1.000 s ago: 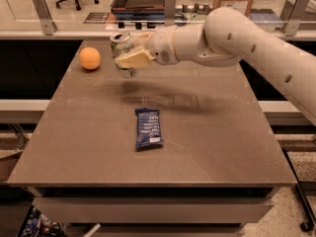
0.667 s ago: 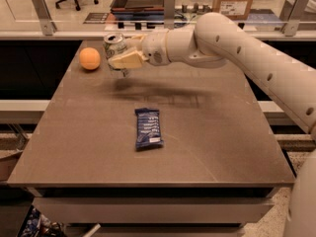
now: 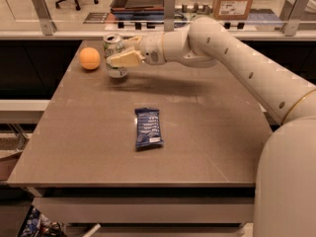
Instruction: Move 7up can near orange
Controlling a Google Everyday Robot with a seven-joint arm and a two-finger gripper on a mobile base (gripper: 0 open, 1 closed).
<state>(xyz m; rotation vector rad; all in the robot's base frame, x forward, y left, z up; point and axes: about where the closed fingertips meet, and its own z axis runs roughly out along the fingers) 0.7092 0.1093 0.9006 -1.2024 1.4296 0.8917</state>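
The 7up can [image 3: 114, 46] stands upright at the far left of the brown table [image 3: 207, 132], its base at or just above the tabletop. My gripper [image 3: 120, 56] reaches in from the right and is shut on the can, one cream finger [image 3: 124, 59] lying across its front. The orange [image 3: 90, 58] rests on the table just left of the can, with a small gap between them.
A flat dark blue snack packet [image 3: 148, 128] lies in the middle of the table. My white arm [image 3: 237, 58] spans the right side above the table. A glass-railed ledge [image 3: 59, 32] runs behind the table's far edge, with a cardboard box [image 3: 234, 0] beyond.
My gripper has carried the can further left and slightly down, closer to the orange. The orange and the packet have not moved.
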